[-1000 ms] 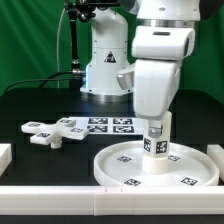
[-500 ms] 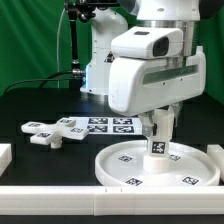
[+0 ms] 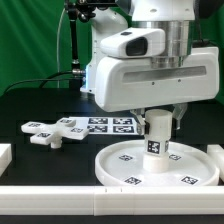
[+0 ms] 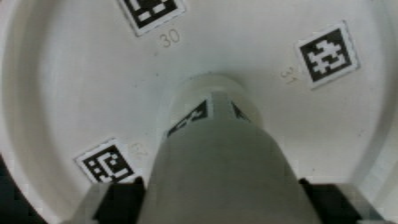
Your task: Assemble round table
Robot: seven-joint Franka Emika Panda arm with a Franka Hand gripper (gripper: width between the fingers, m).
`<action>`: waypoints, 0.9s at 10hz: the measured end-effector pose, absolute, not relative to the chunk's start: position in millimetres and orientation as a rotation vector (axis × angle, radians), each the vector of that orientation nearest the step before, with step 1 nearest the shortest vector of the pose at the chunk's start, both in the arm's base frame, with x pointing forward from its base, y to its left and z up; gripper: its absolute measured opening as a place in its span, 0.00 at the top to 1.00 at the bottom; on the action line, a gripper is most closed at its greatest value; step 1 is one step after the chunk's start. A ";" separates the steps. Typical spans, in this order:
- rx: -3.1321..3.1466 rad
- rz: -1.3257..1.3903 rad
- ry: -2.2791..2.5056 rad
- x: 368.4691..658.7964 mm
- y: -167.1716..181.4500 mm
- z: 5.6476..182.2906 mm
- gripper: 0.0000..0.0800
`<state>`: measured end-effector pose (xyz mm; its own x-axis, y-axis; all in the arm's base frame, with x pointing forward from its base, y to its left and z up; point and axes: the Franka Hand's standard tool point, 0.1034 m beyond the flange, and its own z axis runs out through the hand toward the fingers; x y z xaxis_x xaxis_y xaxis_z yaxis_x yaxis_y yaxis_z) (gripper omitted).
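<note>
The leg (image 3: pixel 157 138) is standing upright in the middle of the round disc (image 3: pixel 105 168), which sits on the bench (image 3: pixel 40 108) over on the exterior view's right. My tool (image 3: pixel 158 119) is clamped round the leg's top end, with the fingers (image 4: pixel 119 205) snug against both its sides and nothing else in there. The cross base (image 3: pixel 55 131) lies loose on the exterior view's left, just beside the marker board (image 3: pixel 108 124).

The short thick leg (image 3: pixel 155 141) stands upright near the middle of the rimmed round disc (image 3: pixel 108 170) on the black worktop (image 3: pixel 25 110). Its top is held in the end effector (image 3: pixel 157 119) under the bulky white wrist (image 3: pixel 150 75). At the exterior view's left lies the cross base (image 3: pixel 52 131), with the marker board (image 3: pixel 108 124) just beside it.
</note>
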<state>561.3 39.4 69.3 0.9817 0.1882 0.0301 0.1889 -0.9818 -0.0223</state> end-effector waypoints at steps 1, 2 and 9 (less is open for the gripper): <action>-3.108 -0.064 -0.074 561.0 38.9 68.9 0.49; -3.091 -0.086 0.140 561.0 38.2 68.6 0.49; -2.950 -0.066 0.807 560.5 36.6 68.3 0.49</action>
<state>560.5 36.6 68.3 0.8602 -0.5095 0.0199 -0.5060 -0.8577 -0.0912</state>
